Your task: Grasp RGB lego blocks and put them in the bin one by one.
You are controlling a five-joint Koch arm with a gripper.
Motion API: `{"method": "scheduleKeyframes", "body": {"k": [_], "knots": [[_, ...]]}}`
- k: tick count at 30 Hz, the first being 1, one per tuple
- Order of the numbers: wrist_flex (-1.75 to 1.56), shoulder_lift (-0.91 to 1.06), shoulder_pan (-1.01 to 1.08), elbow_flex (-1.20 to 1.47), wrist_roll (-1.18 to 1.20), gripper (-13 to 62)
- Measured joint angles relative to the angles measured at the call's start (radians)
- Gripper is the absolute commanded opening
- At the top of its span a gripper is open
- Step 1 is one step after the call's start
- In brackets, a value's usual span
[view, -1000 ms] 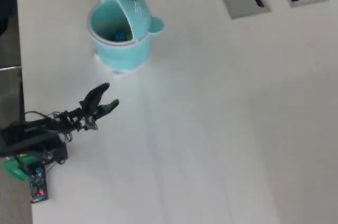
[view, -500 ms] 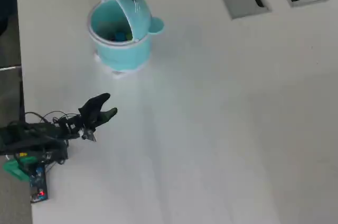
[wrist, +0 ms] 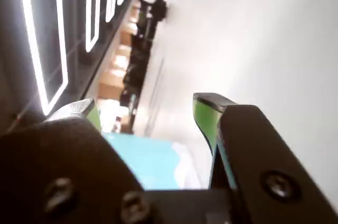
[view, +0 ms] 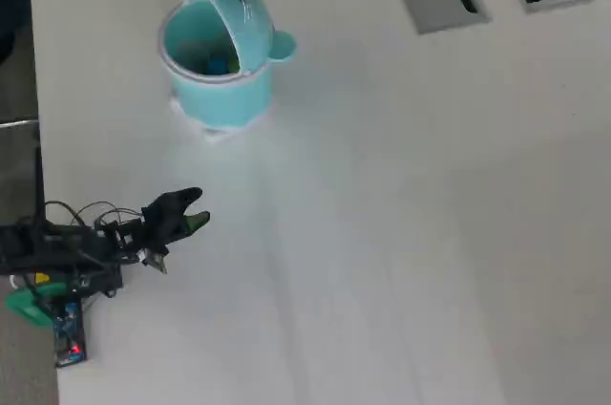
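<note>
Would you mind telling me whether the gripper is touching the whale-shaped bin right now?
Apart. The overhead view shows the gripper well below the bin in the picture, with a broad stretch of bare white table between them.

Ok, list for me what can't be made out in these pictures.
- How many blocks lie in the bin: the overhead view shows only a small blue-green blur inside, partly under the flipped lid.
- Most of the bin in the wrist view: the gripper body covers it, leaving a teal patch.
- The room beyond the table in the wrist view: blurred.
- The arm's base in the overhead view: cut off at the left edge.
</note>
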Motion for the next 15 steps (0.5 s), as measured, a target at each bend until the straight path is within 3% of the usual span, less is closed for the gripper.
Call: {"method": "scheduleKeyframes", "body": {"k": [15], "knots": [[-0.026,0.0,0.035,0.037,0.048,33.3]]}}
